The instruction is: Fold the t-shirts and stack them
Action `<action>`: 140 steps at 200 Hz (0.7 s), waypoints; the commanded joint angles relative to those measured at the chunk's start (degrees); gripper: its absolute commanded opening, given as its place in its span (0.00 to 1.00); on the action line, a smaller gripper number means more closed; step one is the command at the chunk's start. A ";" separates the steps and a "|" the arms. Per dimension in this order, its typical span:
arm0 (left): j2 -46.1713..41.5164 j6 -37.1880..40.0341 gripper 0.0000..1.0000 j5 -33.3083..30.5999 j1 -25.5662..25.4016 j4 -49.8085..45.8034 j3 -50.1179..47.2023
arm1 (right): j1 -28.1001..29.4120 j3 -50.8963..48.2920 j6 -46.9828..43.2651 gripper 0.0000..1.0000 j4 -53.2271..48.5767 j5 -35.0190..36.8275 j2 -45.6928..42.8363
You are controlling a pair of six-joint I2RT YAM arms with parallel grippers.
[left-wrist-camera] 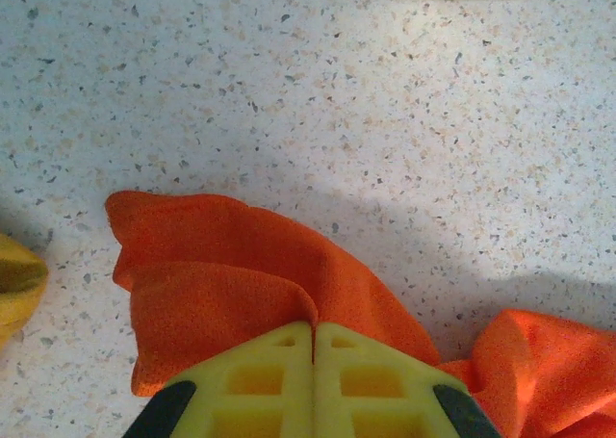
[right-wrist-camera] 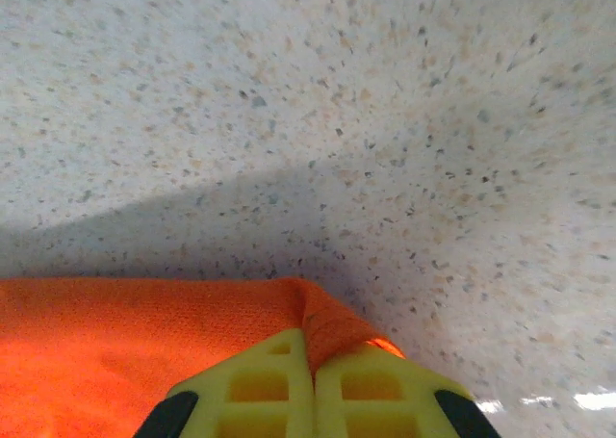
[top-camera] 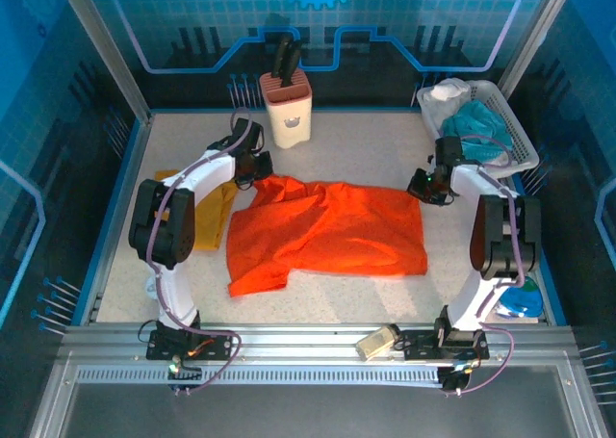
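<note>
The bright orange t-shirt (top-camera: pixel 332 231) lies spread across the middle of the table. My left gripper (top-camera: pixel 252 173) is at its far left corner. In the left wrist view the yellow jaws (left-wrist-camera: pixel 314 327) are shut on a raised fold of the orange shirt (left-wrist-camera: pixel 212 265). My right gripper (top-camera: pixel 423 186) is at the far right corner; its jaws (right-wrist-camera: pixel 310 337) pinch the orange shirt's (right-wrist-camera: pixel 125 342) corner. The mustard yellow t-shirt (top-camera: pixel 217 217) lies folded at the left, partly under the left arm, and its edge (left-wrist-camera: pixel 17 279) shows beside the orange cloth.
A beige knife block (top-camera: pixel 287 106) stands at the back centre. At the back right a white basket (top-camera: pixel 515 135) holds a teal cloth (top-camera: pixel 474 120) and a white cloth (top-camera: pixel 450 91). Bare speckled tabletop (top-camera: pixel 366 149) stretches beyond the orange shirt.
</note>
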 commanded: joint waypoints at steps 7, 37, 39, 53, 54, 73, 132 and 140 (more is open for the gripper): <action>-8.19 5.85 0.00 0.45 -0.53 1.20 -2.15 | 4.43 -2.59 -4.14 0.00 -2.62 10.27 -8.70; -18.41 14.85 0.00 -3.49 -5.19 1.56 -9.93 | 12.44 -9.27 -6.29 0.00 -2.96 16.71 -18.35; -19.19 15.42 0.00 -3.97 -5.73 1.64 -10.66 | 12.98 -9.91 -6.22 0.00 -3.03 16.70 -18.84; -24.63 19.28 0.01 -8.54 -10.26 2.08 -16.29 | 17.10 -13.92 -5.23 0.00 -3.53 17.41 -23.25; -24.96 19.60 0.01 -8.79 -10.58 2.14 -16.65 | 17.41 -14.29 -5.17 0.00 -3.60 17.45 -23.51; -32.66 21.71 0.01 -15.56 -18.45 2.88 -25.21 | 22.26 -19.52 -2.16 0.00 -6.44 18.75 -27.74; -45.72 12.80 0.10 -23.86 -38.53 4.16 -43.00 | 23.75 -28.57 4.11 0.05 -9.00 13.71 -29.98; -45.00 12.19 0.12 -23.75 -40.20 3.70 -43.26 | 23.80 -28.89 4.03 0.09 -8.67 12.98 -29.27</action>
